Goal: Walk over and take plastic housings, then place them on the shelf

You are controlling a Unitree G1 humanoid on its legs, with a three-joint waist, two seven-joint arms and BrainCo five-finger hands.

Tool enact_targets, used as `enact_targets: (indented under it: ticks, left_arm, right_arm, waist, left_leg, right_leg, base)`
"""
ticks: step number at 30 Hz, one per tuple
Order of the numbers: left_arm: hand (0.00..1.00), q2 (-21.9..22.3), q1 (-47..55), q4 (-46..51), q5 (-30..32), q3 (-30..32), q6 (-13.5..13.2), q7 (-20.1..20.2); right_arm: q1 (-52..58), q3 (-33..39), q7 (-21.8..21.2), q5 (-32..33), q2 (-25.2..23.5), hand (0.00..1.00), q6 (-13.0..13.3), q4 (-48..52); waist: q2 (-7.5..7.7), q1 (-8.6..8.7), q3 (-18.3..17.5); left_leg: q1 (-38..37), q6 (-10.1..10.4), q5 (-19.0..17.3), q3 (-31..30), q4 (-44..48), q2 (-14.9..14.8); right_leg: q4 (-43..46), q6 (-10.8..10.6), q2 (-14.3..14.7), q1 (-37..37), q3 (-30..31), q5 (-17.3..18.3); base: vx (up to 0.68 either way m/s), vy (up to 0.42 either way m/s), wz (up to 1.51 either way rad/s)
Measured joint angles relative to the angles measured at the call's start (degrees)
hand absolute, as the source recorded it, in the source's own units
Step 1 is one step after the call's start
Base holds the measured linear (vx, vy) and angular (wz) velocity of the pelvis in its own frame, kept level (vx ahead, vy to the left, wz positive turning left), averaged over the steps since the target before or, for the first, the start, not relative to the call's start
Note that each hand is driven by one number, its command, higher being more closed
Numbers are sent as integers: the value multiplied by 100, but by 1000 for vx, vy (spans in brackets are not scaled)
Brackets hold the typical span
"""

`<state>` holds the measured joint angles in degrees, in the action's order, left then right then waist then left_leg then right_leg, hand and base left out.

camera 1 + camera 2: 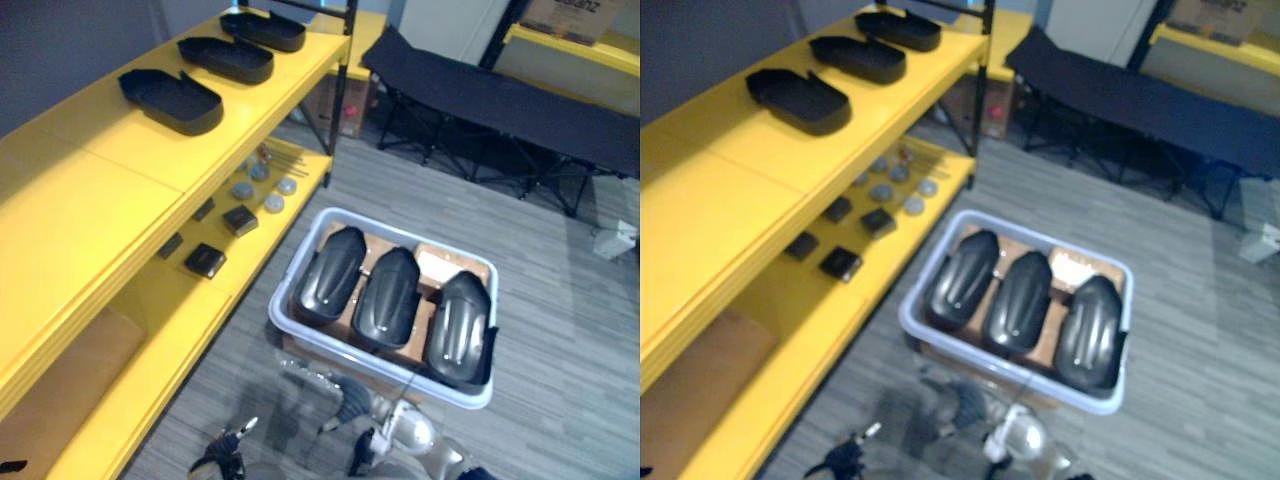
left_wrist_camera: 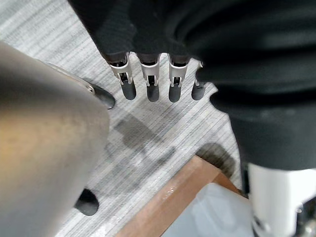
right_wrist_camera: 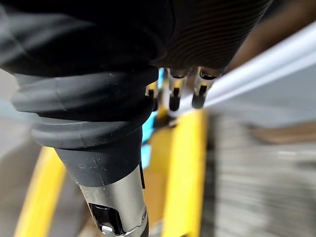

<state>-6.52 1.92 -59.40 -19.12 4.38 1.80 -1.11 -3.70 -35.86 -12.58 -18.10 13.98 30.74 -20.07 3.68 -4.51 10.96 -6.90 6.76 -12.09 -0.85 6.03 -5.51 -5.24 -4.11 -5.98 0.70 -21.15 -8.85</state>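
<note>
Three glossy black plastic housings point(image 1: 330, 272) point(image 1: 388, 296) point(image 1: 460, 328) lie side by side, dome up, in a pale grey bin point(image 1: 300, 345) on the floor in front of me. Three more black housings point(image 1: 172, 100) point(image 1: 226, 58) point(image 1: 264, 30) rest hollow side up along the top of the yellow shelf point(image 1: 120, 190) on my left. My left hand point(image 2: 150, 79) hangs over the floor beside the bin's corner, fingers straight and holding nothing. My right hand point(image 3: 174, 94) hangs near the bin's rim, fingers relaxed and holding nothing. Both hands are low, short of the bin.
The lower shelf board carries grey discs point(image 1: 262, 190) and small black boxes point(image 1: 205, 260). A black folding cot point(image 1: 500, 100) stands beyond the bin at the back right. The bin sits on a cardboard box point(image 2: 168, 197). Grey striped floor point(image 1: 560, 330) lies to the bin's right.
</note>
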Motion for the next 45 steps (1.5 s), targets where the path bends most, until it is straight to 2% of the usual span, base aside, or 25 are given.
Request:
enact_targets:
  ticks: [1, 3, 5, 7, 9, 11, 12, 14, 18, 21, 22, 24, 25, 26, 27, 29, 31, 33, 34, 35, 36, 39, 40, 42, 45]
  left_arm:
    - [0, -18, -16, 1, 24, -41, -3, 3]
    - [0, -97, -58, 19, 356, -56, 1, 7]
    - [0, -132, -83, 41, 636, -54, 6, 12]
    - [0, -151, -86, 121, 833, -51, 6, 15]
    - [0, -151, -52, 161, 895, -51, -2, 28]
    - [0, -153, -3, 193, 933, -51, -18, 81]
    - [0, -153, 9, 194, 996, -51, -25, 116]
    - [0, -150, 82, 195, 1121, -59, -46, 204]
    - [0, -184, 339, 214, 999, -19, -295, 203]
    - [0, -160, 675, 256, 521, 190, -420, 98]
    - [0, -113, 747, 250, 276, 298, -441, 2]
    - [0, 95, 969, 236, -132, 769, -465, -194]
    - [0, 188, 1033, 235, -146, 879, -487, -235]
    - [0, 327, 1179, 236, -278, 1060, -532, -268]
    - [0, 407, 1322, 231, -308, 1113, -549, -266]
    - [0, 508, 1477, 245, -304, 1120, -549, -254]
    - [0, 606, 1612, 343, -293, 1178, -572, -243]
    - [0, 688, 1654, 414, -238, 1279, -630, -198]
    - [0, 719, 1653, 418, -231, 1285, -640, -170]
    - [0, 713, 1617, 422, -218, 1295, -661, -81]
    - [0, 609, 1610, 475, -148, 1289, -691, -38]
    - [0, 464, 1528, 565, -64, 1171, -715, -41]
    - [0, 464, 1507, 617, -65, 1112, -715, -43]
    - [0, 447, 1450, 748, -71, 1053, -727, -48]
    - [0, 470, 1362, 818, -88, 994, -722, -97]
  right_arm:
    - [-82, -35, -48, 230, 11, 0, -13, 241]
    - [-458, 175, -76, 1226, -121, 0, -349, 1157]
    - [-702, 606, 250, 1597, -267, 0, -614, 1500]
    - [-1011, 1513, 1060, 1969, -417, 0, -957, 1563]
    - [-957, 2317, 1712, 2172, -411, 0, -1151, 1567]
    - [-718, 3082, 2250, 2186, -316, 0, -1294, 1567]
    - [-635, 3242, 2372, 2186, -269, 0, -1336, 1567]
    - [-328, 3678, 2737, 2195, -106, 0, -1382, 1567]
    - [-115, 3997, 2942, 2206, -57, 0, -1522, 1611]
    - [-118, 4158, 2931, 2271, -55, 0, -1531, 1662]
    - [-119, 4200, 2902, 2336, -48, 0, -1534, 1639]
    - [-150, 4182, 2880, 2413, 21, 0, -1537, 1612]
    - [-163, 4169, 2890, 2411, 83, 0, -1538, 1608]
    - [-178, 4142, 2902, 2398, 152, 0, -1548, 1585]
    - [-202, 4141, 2938, 2393, 133, 0, -1573, 1488]
    - [-239, 4191, 3053, 2394, 115, 0, -1642, 1401]
    - [-237, 4314, 3157, 2386, 117, 0, -1748, 1374]
    - [-235, 4527, 3472, 2233, 186, 0, -2007, 1326]
    - [-234, 4598, 3550, 2183, 216, 0, -2075, 1326]
    - [-208, 4780, 3691, 2175, 241, 0, -2178, 1325]
    - [-155, 4924, 3798, 2175, 238, 0, -2255, 1323]
    - [-45, 5270, 3928, 2176, 193, 0, -2349, 1322]
    - [-3, 5336, 3951, 2177, 187, 0, -2385, 1320]
    - [100, 5483, 3973, 2184, 154, 0, -2483, 1268]
    - [382, 5606, 3842, 2173, 64, 0, -2589, 1057]
  waist:
    - [18, -16, 10]
    - [94, -44, 3]
    - [130, -73, -20]
    - [127, -101, -18]
    - [116, -94, -12]
    - [107, -45, -6]
    - [90, -3, 4]
    - [-19, 214, 63]
    - [-85, 216, 45]
    - [-139, 181, 8]
    - [-136, 161, 11]
    - [-196, 85, 46]
    - [-297, 53, 84]
    - [-437, -47, 143]
    - [-398, -173, 174]
    - [-358, -242, 170]
    - [-361, -232, 164]
    - [-433, -162, 111]
    - [-468, -125, 68]
    - [-485, -80, -5]
    - [-375, -69, -58]
    - [-203, -22, -134]
    - [-189, 16, -143]
    - [-195, 46, -141]
    - [-301, 122, -238]
  left_leg:
    - [-1, -1, 0, 1, -5, 5]
    - [-21, -2, 1, 11, -49, 4]
    - [-32, -2, 0, 52, -50, 2]
    - [-107, -4, -1, 178, -53, 7]
    - [-146, -5, -5, 294, -52, 8]
    - [-189, -17, -15, 393, -56, 8]
    - [-198, -32, -26, 419, -55, 7]
    - [-214, -62, -60, 524, -52, -17]
    - [-342, 2, -168, 1071, -50, -201]
    - [-449, 146, -252, 1508, 30, -465]
    - [-365, 178, -268, 1579, 302, -521]
    - [262, 157, -255, 1562, 2058, -777]
    - [429, 65, -193, 1520, 2644, -904]
    - [848, -263, 241, 1312, 3714, -1071]
    - [1198, -333, 150, 1071, 4260, -1017]
    - [1512, -334, -290, 916, 3772, -731]
    - [1541, -284, -199, 955, 2484, -541]
    - [1483, -281, 547, 942, 1239, -529]
    - [1465, -254, 839, 945, 1063, -520]
    - [1317, -112, 960, 979, 673, -458]
    - [1182, -99, 1063, 1077, 314, -300]
    - [1070, -124, 1094, 1085, 95, -26]
    - [1035, -142, 1106, 1089, 54, 23]
    - [777, -177, 1130, 1105, -183, 113]
    - [509, -219, 1220, 1232, -556, 179]
  right_leg:
    - [0, -1, -7, 0, -1, -11]
    - [-3, 13, -10, -3, -4, -56]
    - [-3, 22, -10, -11, 15, -84]
    - [-3, 30, -6, -15, 120, -132]
    - [-3, 31, -3, -19, 201, -148]
    - [-3, 28, 4, -36, 258, -164]
    - [-3, 28, 5, -39, 270, -165]
    - [-3, 24, 14, -84, 403, -187]
    - [-5, 134, 189, -259, 541, -86]
    - [-2, 272, 422, -362, 420, -89]
    - [-2, 323, 473, -369, 422, -53]
    - [52, 482, 578, -220, 417, 21]
    - [53, 530, 652, -122, 477, 55]
    - [53, 634, 721, 60, 688, 130]
    - [54, 698, 694, 150, 890, 196]
    - [53, 721, 559, 165, 1044, 251]
    - [54, 591, 463, 211, 1056, 249]
    - [40, 468, 484, 263, 991, 430]
    - [23, 419, 489, 261, 946, 463]
    - [5, 323, 439, 272, 844, 528]
    - [6, 228, 266, 256, 702, 558]
    - [56, -52, -90, 358, 122, 448]
    - [56, -62, -127, 404, 83, 454]
    - [58, -96, -195, 542, 70, 468]
    - [205, -178, -264, 530, 79, 577]
  base:
    - [-58, 6, 5]
    - [-60, -4, 1]
    - [-47, 2, -9]
    - [-50, 6, -23]
    - [-39, 10, -21]
    - [-24, 6, -24]
    - [-17, 7, -20]
    - [-10, 8, -24]
    - [18, -13, -69]
    - [87, -73, -67]
    - [80, -104, -38]
    - [40, -162, -48]
    - [-3, -172, -59]
    - [-57, -189, -76]
    - [-106, -184, -74]
    - [-230, -154, -52]
    - [-291, -88, -21]
    - [-180, 3, 9]
    - [-8, 100, 26]
    - [83, 155, 26]
    - [107, 152, 22]
    - [139, 137, 16]
    - [135, 105, 25]
    - [104, 63, 4]
    - [64, 24, -13]
